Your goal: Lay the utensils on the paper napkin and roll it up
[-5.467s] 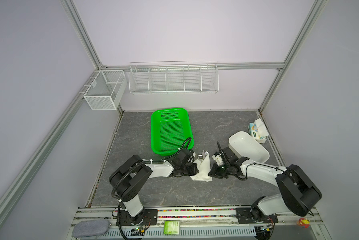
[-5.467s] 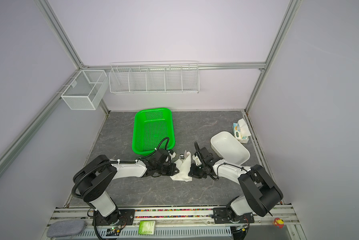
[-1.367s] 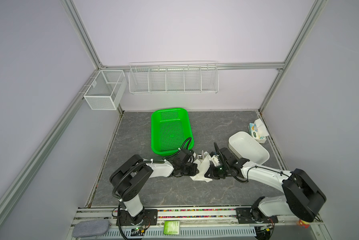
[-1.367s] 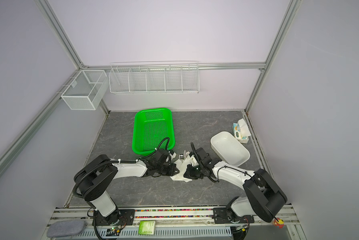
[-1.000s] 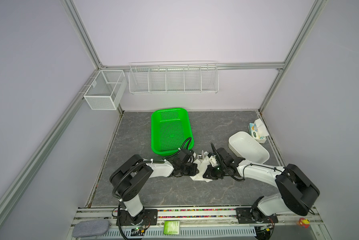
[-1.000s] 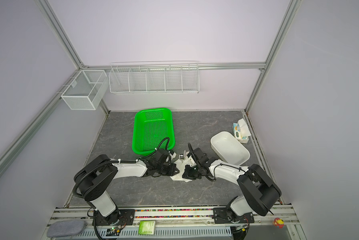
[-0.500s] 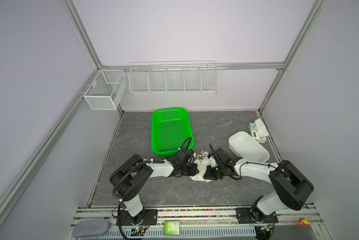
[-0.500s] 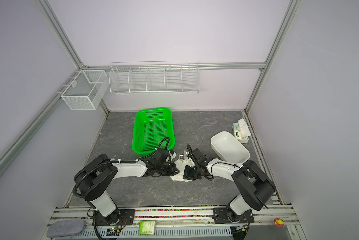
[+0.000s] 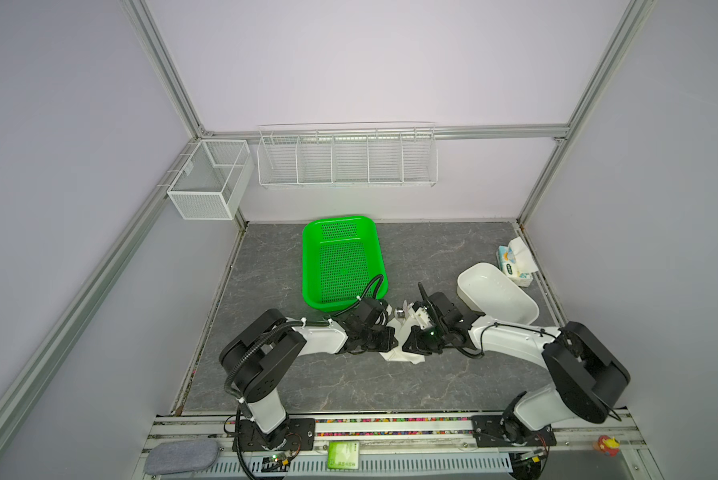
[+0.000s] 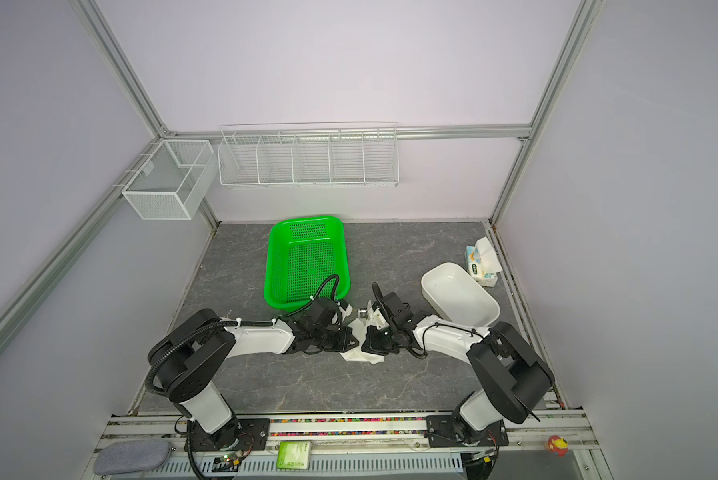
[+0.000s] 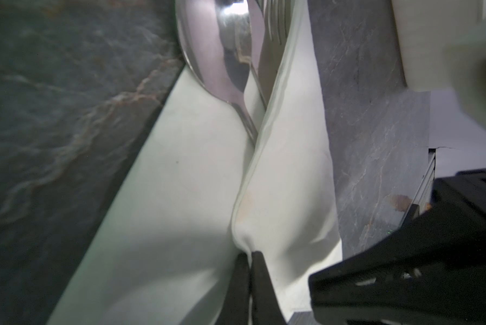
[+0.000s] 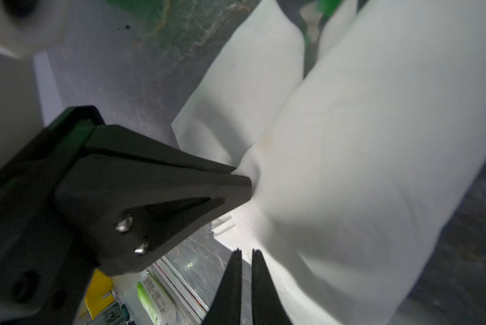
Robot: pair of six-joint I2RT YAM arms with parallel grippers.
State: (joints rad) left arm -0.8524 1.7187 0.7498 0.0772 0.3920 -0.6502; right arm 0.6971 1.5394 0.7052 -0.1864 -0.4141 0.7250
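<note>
While the left gripper (image 11: pixel 248 253) pinches a raised fold of the paper napkin (image 11: pixel 179 197), the right gripper (image 12: pixel 246 251) sits almost closed at its edge, its hold unclear. The utensils (image 11: pixel 222 56) lie tucked inside the napkin's fold on the desk (image 9: pixel 349 382), near the green basket (image 9: pixel 340 257).

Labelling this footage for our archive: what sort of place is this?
Probably a robot lab test cell, not a kitchen: silver aluminium frame posts around plain walls, two white-and-black robot arms bolted to a front rail, and props like a green perforated plastic basket.
</note>
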